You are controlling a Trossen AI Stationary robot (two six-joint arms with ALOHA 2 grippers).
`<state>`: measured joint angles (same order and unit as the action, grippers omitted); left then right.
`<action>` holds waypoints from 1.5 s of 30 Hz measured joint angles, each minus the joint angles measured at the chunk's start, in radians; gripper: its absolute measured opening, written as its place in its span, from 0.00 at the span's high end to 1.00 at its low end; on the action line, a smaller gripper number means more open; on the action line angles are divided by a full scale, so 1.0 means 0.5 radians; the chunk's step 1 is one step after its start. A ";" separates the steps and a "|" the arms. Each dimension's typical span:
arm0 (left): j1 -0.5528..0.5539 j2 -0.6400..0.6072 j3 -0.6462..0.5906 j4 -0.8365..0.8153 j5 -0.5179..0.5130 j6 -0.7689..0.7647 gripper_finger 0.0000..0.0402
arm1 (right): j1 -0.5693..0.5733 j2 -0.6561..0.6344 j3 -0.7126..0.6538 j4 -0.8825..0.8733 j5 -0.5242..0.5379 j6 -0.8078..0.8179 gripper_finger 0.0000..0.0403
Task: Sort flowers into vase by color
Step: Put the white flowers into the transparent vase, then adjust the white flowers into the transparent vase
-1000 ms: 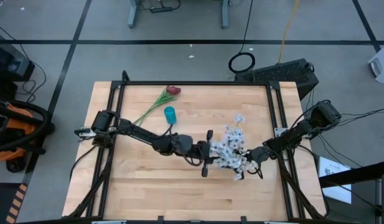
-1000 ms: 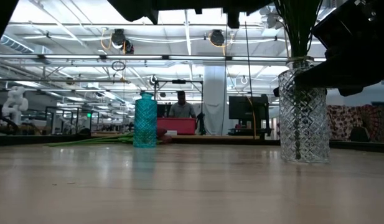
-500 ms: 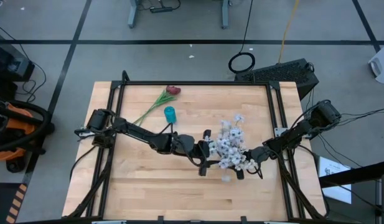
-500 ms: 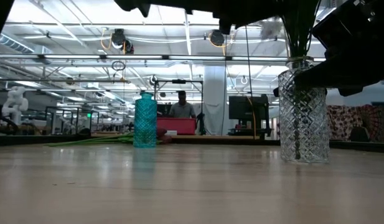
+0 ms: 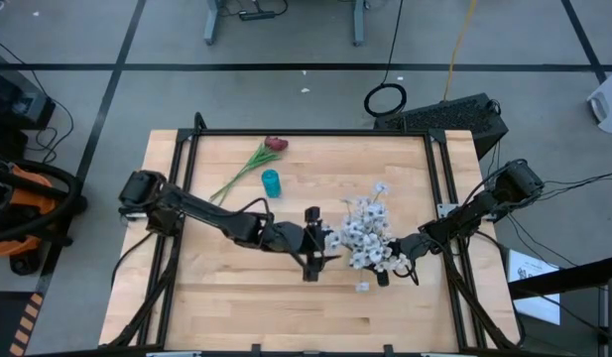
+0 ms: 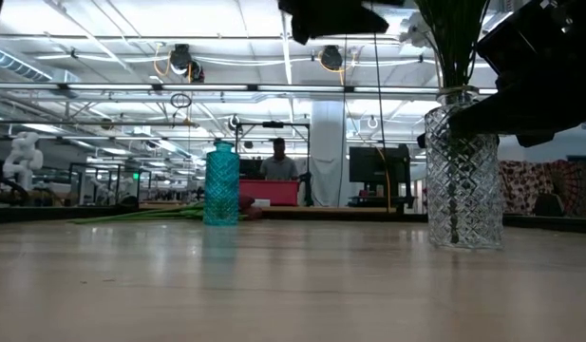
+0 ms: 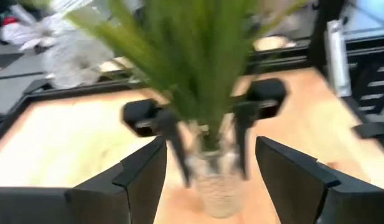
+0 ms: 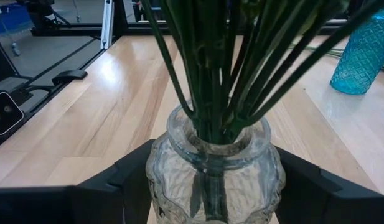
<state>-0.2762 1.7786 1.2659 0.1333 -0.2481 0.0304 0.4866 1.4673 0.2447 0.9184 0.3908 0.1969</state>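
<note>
the wooden table (image 5: 236,307) fills the middle of the high view, with both dark arms reaching in over it. the left arm stretches from the table's left edge toward the centre, and the left gripper (image 5: 313,244) hangs just beside the bouquet, its fingers spread apart with nothing between them. in the left wrist view those fingers (image 7: 142,168) frame the vase from a short way off without touching it. the right gripper (image 5: 397,260) sits at the foot of the bouquet, its fingers (image 8: 111,180) to either side of the clear cut-glass vase (image 8: 213,171), pressed against its body and grasping it. the vase stands upright on the right half of the table and holds a cluster of green stems (image 8: 210,74) topped with white blossom sprays (image 5: 367,230). a small teal vase (image 5: 272,181) stands upright toward the far left of the table, well apart from the glass one. a red tulip-like flower (image 5: 276,145) lies flat on the wood just beyond the teal vase, its long green stem running diagonally past it.
</note>
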 joint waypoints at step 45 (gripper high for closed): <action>-0.076 0.522 -0.210 1.518 -0.291 0.023 0.98 | -0.001 0.003 -0.003 0.035 0.003 0.039 0.39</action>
<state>-0.3142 2.0396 1.1610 0.8923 -0.3939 0.0422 0.4862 1.4689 0.2432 0.9360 0.3923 0.2165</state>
